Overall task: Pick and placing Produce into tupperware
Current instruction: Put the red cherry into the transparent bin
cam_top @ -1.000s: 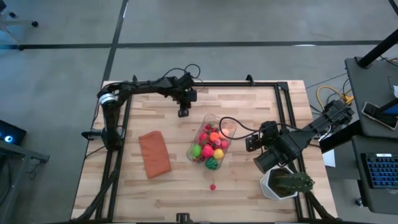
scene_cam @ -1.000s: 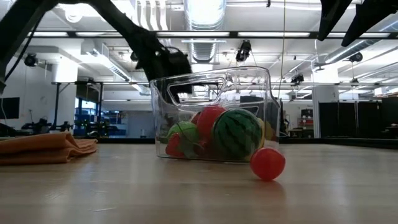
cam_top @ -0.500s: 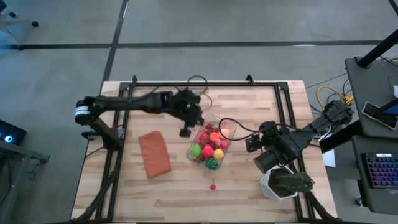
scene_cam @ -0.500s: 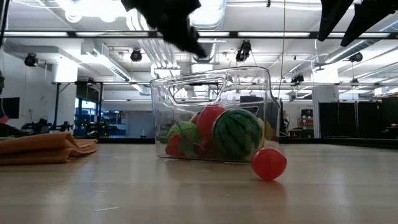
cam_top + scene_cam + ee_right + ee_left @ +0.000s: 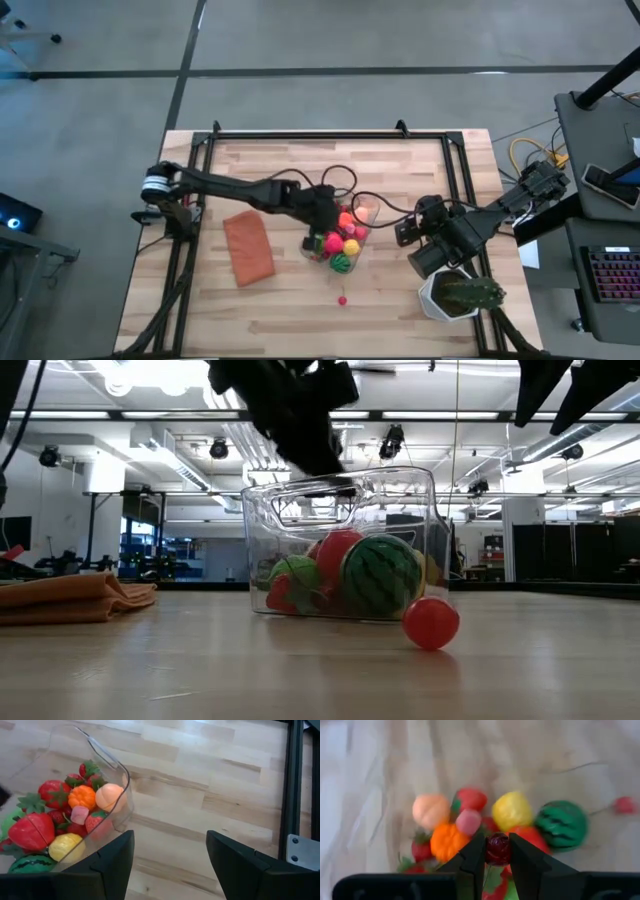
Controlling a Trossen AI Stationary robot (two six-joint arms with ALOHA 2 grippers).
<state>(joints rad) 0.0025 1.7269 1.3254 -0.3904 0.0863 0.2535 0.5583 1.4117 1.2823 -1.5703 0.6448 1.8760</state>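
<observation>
The clear tupperware (image 5: 352,212) (image 5: 340,540) (image 5: 117,785) stands mid-table. It holds several toy fruits, among them a watermelon (image 5: 562,823), a lemon (image 5: 512,810), an orange (image 5: 447,841) and a peach (image 5: 109,796). My left gripper (image 5: 318,215) (image 5: 497,846) hangs above its left part, shut on a small dark red berry (image 5: 497,849). In the low view the left gripper (image 5: 318,460) is just over the rim. A red ball (image 5: 342,299) (image 5: 431,623) lies on the table near the container. My right gripper (image 5: 405,230) (image 5: 167,865) waits open to its right. My left gripper pinches the dark red berry (image 5: 497,848) between its two fingertips (image 5: 476,852), coming from above and pointing down. The berry is lifted clear, over the fruit in the tupperware.
A folded orange cloth (image 5: 248,247) (image 5: 70,598) lies left of the container. A white pot with a green plant (image 5: 460,295) stands at the near right corner. A black frame (image 5: 330,133) borders the table. Bare wood lies along the near edge.
My left arm has swung from the table's far side toward the near edge and slightly right, and now stands over the tupperware's left part. The fruit, the red ball and my right arm have stayed in place.
</observation>
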